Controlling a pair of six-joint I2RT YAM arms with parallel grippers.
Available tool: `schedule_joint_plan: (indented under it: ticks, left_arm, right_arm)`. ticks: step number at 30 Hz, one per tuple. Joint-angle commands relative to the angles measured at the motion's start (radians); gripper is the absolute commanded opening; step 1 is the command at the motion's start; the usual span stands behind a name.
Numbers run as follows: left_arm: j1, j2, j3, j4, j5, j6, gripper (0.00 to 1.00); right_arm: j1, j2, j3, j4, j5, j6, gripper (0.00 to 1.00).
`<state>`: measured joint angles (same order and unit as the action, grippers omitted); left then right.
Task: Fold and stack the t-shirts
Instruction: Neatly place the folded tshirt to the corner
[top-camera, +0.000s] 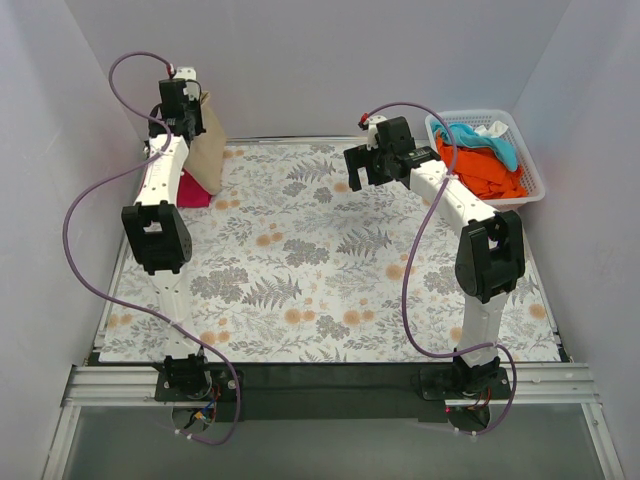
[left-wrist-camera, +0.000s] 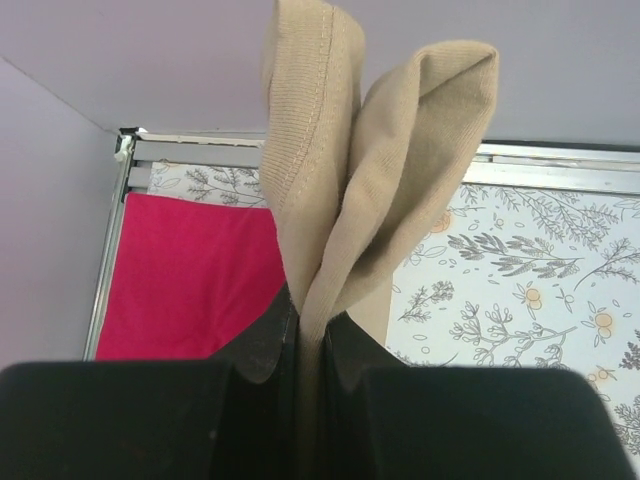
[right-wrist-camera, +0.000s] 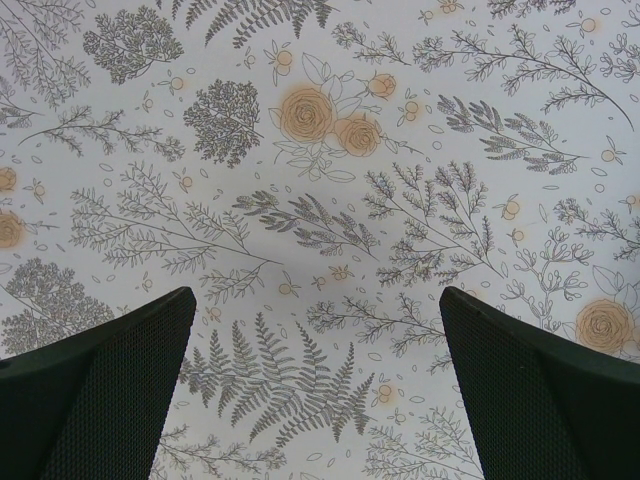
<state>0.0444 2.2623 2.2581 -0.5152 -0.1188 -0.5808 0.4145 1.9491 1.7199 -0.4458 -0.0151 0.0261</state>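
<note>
My left gripper is shut on a tan t-shirt and holds it raised at the far left, so the shirt hangs down over a folded red t-shirt lying on the table. In the left wrist view the tan shirt is pinched between the fingers, with the red shirt flat below at the left. My right gripper is open and empty, raised above the floral cloth at the far middle; its fingers show only the cloth between them.
A white basket at the far right holds orange, blue and white shirts. The floral tablecloth covers the table. White walls stand close at the left, back and right. A metal rail runs along the far edge.
</note>
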Motion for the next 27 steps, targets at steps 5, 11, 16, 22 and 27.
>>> schedule_joint_plan:
  ticks: [5, 11, 16, 22, 27]
  left_arm:
    - [0.048, -0.063, -0.037, 0.052, -0.001, 0.027, 0.0]
    - [0.081, -0.011, -0.045, 0.064, -0.002, 0.062, 0.0]
    - [0.117, 0.045, -0.045, 0.09, -0.005, 0.075, 0.0]
    - [0.132, 0.1, -0.037, 0.109, -0.016, 0.122, 0.0]
    - [0.156, 0.152, -0.039, 0.132, -0.031, 0.136, 0.0]
  right_arm:
    - [0.0, -0.045, -0.005, 0.021, -0.008, -0.005, 0.98]
    - [0.0, -0.045, -0.008, 0.021, -0.009, -0.005, 0.98]
    - [0.0, -0.049, -0.019, 0.019, -0.014, -0.005, 0.98]
    - [0.0, -0.058, -0.029, 0.018, -0.017, -0.008, 0.98]
    - [-0.002, -0.068, -0.039, 0.013, -0.017, -0.014, 0.98]
